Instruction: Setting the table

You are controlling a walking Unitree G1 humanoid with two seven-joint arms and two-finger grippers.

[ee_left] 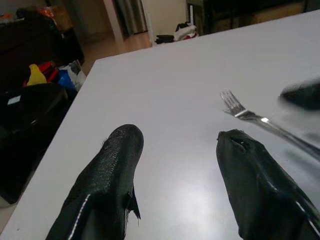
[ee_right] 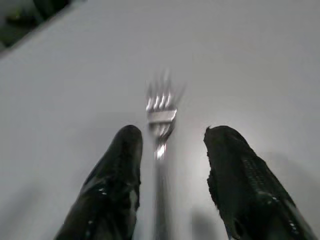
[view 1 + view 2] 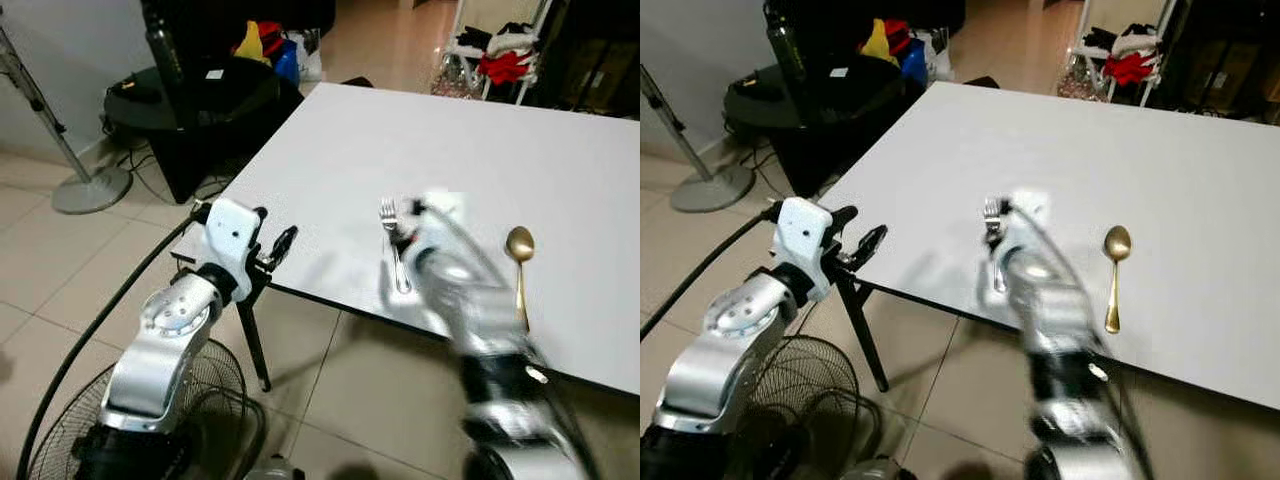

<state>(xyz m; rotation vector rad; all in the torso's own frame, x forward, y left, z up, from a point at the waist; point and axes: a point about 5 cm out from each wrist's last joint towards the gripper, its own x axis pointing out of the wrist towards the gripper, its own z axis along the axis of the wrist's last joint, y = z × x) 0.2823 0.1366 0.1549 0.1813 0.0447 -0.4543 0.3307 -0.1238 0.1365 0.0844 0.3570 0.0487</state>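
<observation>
White table [image 3: 330, 140] with cutlery near its near edge. A silver fork [image 3: 393, 245] lies flat, tines pointing toward the far edge; a gold spoon [image 3: 520, 268] lies parallel to it on the right, well apart, bowl likewise away from the robot.

The right gripper [image 2: 167, 165], its arm motion-blurred, is over the fork handle: its two black fingers stand open, one on either side of the handle, and hold nothing. The left gripper [image 1: 175, 175] hovers at the table's near left corner, fingers spread wide and empty, pointing across the surface toward the far edge.

Risks, as judged: with the arm moving fast, a finger may strike the fork and skid it toward the near edge, which is close behind the handle end, so the fork could slide off onto the tiled floor. A flat handle on a smooth top is also hard to pinch; the fingers may close on nothing.

Room for moving: the far and middle table lie bare. A floor fan [image 3: 215, 385] stands below the left arm.
</observation>
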